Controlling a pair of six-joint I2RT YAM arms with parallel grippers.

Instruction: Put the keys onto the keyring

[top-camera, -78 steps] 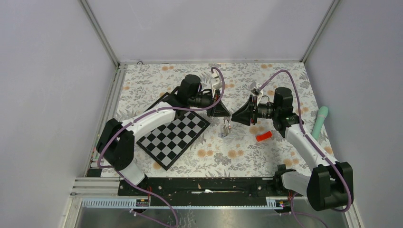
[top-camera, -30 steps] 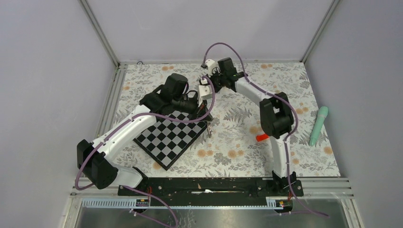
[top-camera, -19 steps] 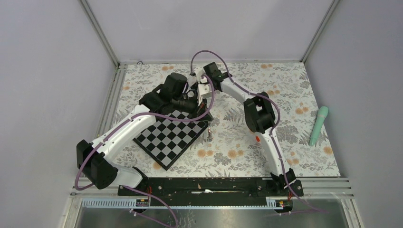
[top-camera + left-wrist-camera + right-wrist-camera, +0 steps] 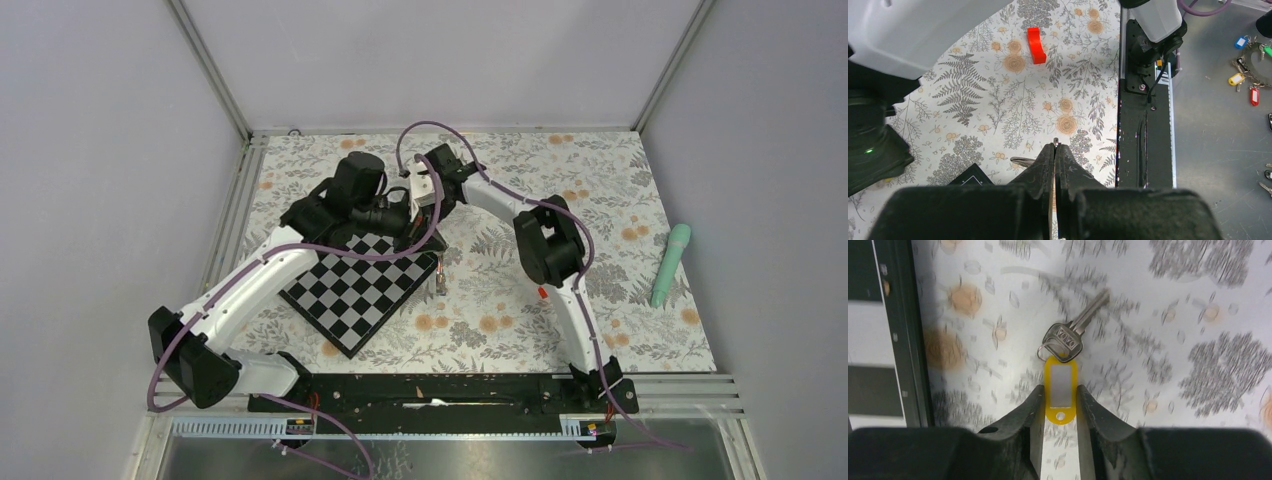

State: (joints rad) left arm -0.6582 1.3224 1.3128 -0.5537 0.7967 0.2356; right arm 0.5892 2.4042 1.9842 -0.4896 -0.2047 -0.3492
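In the right wrist view a silver key (image 4: 1070, 335) lies on the flowered cloth, joined by a small ring to a yellow tag (image 4: 1061, 377). My right gripper (image 4: 1060, 390) has a finger pressed to each side of that tag. My left gripper (image 4: 1055, 146) is shut on a thin silver strip, the keyring seen edge-on, and a key blade (image 4: 1022, 161) pokes out to its left. From above, the left gripper (image 4: 436, 256) hangs past the chessboard's right corner with small metal pieces (image 4: 440, 284) dangling below it. The right arm's wrist (image 4: 440, 172) reaches under it at the back.
A tilted chessboard (image 4: 350, 290) lies left of centre. A red block (image 4: 1036, 38) sits on the cloth, a teal cylinder (image 4: 672, 262) at the right edge. A black rail (image 4: 430, 390) runs along the front. Tagged keys (image 4: 1248, 50) lie off the cloth. A dark frame bar (image 4: 898, 340) borders the key.
The right arm has come down close to the cloth, below the left gripper, and its jaws have narrowed onto the yellow tag. The left arm drew back leftward.
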